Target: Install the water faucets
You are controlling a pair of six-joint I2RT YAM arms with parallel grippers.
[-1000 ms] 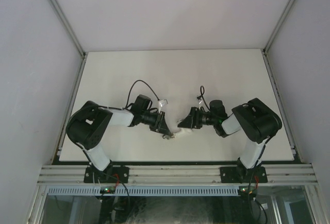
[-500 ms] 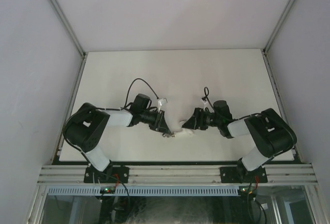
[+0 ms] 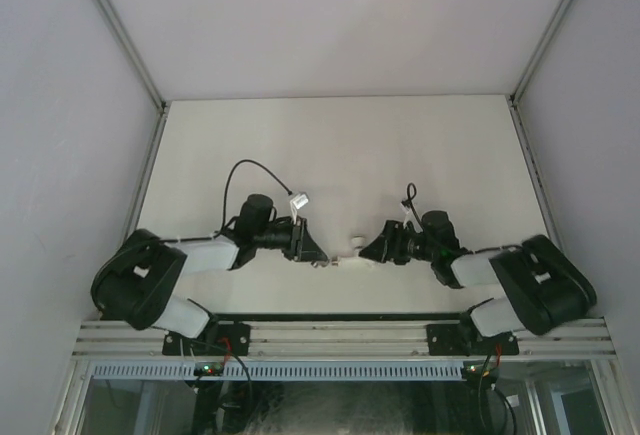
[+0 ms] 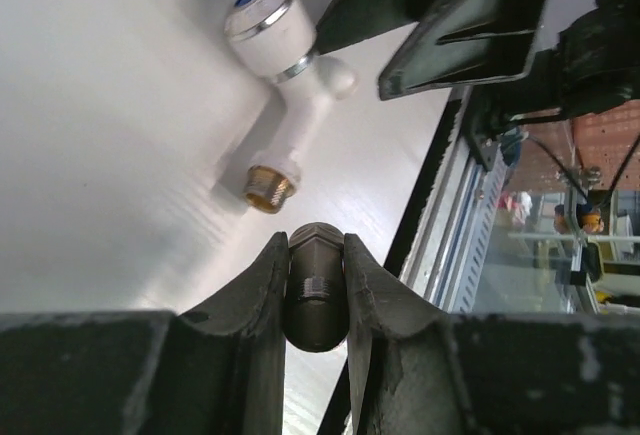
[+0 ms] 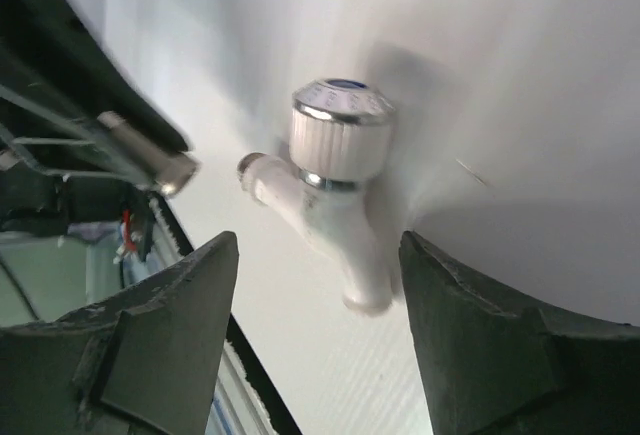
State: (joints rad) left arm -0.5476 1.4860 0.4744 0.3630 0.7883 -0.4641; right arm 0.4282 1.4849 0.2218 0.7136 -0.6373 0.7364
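The white plastic tap [image 3: 352,253] lies on the table between my two grippers. It shows in the left wrist view [image 4: 290,105] with a blue-capped knob and a brass threaded end, and in the right wrist view [image 5: 335,190]. My left gripper [image 3: 318,255] [image 4: 316,255] is shut on the short dark-grey metal fitting [image 4: 316,290], held just short of the tap's brass end. My right gripper [image 3: 368,252] [image 5: 318,255] is open, its fingers either side of the tap's spout end, not touching it.
The white table [image 3: 340,145] is walled by grey panels at the back and sides. An aluminium rail [image 3: 340,337] runs along the near edge. A small white tag [image 3: 297,199] hangs on the left arm's cable.
Both arms have spread outward at the elbows. The right gripper has opened a little wider by the tap, which still lies on the table. The left gripper still holds the fitting.
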